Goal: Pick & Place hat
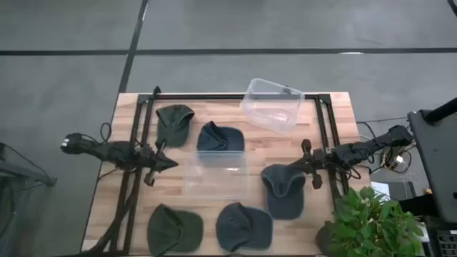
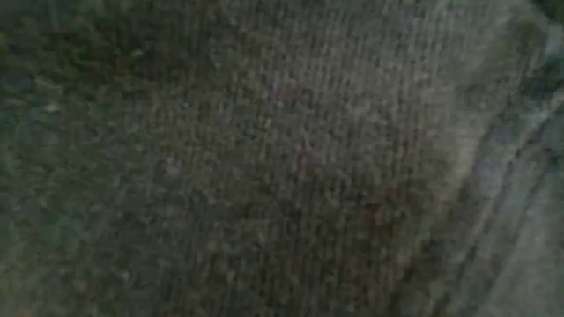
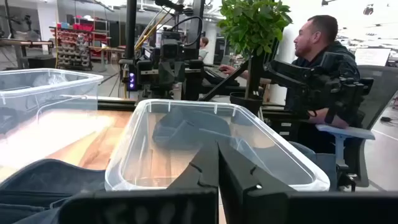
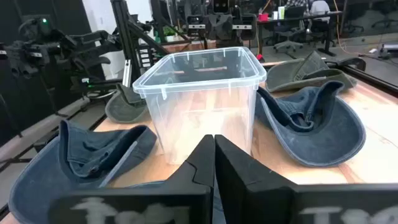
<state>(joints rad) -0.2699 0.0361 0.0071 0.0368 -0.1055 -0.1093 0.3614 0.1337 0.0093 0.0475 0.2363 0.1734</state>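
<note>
Woven fabric of a hat fills the low view completely, so that camera tells nothing more.

Both pairs of jaws are pressed together, holding nothing. The left gripper is raised above the table, its tips just short of the clear bin straight ahead of it; the left wrist view shows the bin's near wall right past the fingers, with a blue hat lying beside them on the far-edge side. The right gripper faces the same bin from the opposite side, its fingers pointing at the bin's wall. Just ahead of those tips, slightly toward the near edge, lies a grey-blue hat.

Farther out are a dark green hat and another blue one by the far edge, two more hats along the near edge, and a second clear bin tipped at the far side. A person sits beyond the table.

No hat is gripped and the middle bin looks empty, so I judge this the start of a pick. Next, one gripper needs to spread its jaws, shift over its nearest hat, and descend onto a fold or brim that gives purchase.
</note>
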